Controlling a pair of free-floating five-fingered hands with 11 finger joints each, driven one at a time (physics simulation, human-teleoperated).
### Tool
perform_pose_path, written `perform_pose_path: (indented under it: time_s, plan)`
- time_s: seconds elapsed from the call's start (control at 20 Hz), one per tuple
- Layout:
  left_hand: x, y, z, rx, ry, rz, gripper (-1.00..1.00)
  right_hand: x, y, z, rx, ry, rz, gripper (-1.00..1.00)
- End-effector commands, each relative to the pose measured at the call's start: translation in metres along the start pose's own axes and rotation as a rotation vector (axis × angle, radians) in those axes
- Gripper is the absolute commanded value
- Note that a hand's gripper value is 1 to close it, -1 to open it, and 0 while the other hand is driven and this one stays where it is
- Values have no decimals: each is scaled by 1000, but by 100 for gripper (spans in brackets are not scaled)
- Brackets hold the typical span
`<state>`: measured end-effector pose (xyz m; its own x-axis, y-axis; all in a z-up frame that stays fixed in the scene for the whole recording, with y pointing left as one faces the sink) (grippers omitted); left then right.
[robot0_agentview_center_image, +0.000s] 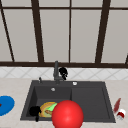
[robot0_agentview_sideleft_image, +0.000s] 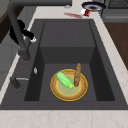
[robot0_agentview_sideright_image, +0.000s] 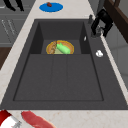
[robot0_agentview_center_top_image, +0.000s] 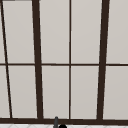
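Black right hand (robot0_agentview_center_image: 63, 72), fingers curled at the tap (robot0_agentview_center_image: 56, 71) lever, should grip squarely and turn gently; left hand (robot0_agentview_center_image: 34, 111), fingers unclear, hovers lower left.

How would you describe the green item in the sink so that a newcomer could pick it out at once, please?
Start at the dark sink and look into its deeper basin, the one by the faucet. A round yellow-rimmed plate lies on its floor. The green vegetable lies on it, smooth and bright, beside a thin, brown stick.

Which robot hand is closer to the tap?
The right robot hand: it is right beside the tap. The left robot hand is up in the air, clear of the sink's front edge.
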<state>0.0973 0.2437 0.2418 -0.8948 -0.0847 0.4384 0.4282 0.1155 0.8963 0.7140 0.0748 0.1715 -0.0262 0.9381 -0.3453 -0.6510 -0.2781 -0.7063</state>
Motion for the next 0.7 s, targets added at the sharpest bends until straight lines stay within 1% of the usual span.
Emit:
perform_pose_path:
  time_s: [0.0,0.05,0.15,0.2,0.3,0.35,0.4,0.45,0.5,0.6,0.65]
  plan:
    - [0,0,0,0,0,0,0,-14,-7,6,1,0,-1,-100]
    - [0,0,0,0,0,0,0,-11,-9,6,-34,2,2,-100]
    - [0,0,0,0,0,0,0,-18,-10,9,-51,-6,1,-100]
    - [0,0,0,0,0,0,0,-15,-9,10,-35,-9,6,-100]
    - [0,0,0,0,0,0,0,-11,0,7,4,-36,5,-100]
    - [0,0,0,0,0,0,0,-11,5,8,-2,-55,6,-100]
    - [0,0,0,0,0,0,0,-9,3,7,14,-42,-7,-100]
    - [0,0,0,0,0,0,0,-24,9,5,10,-59,-27,-100]
    - [0,0,0,0,0,0,0,-24,8,5,13,-69,-34,-100]
    - [0,0,0,0,0,0,0,-36,8,10,22,-100,-49,-100]
    - [0,0,0,0,0,0,0,-34,8,11,36,-115,-50,-100]
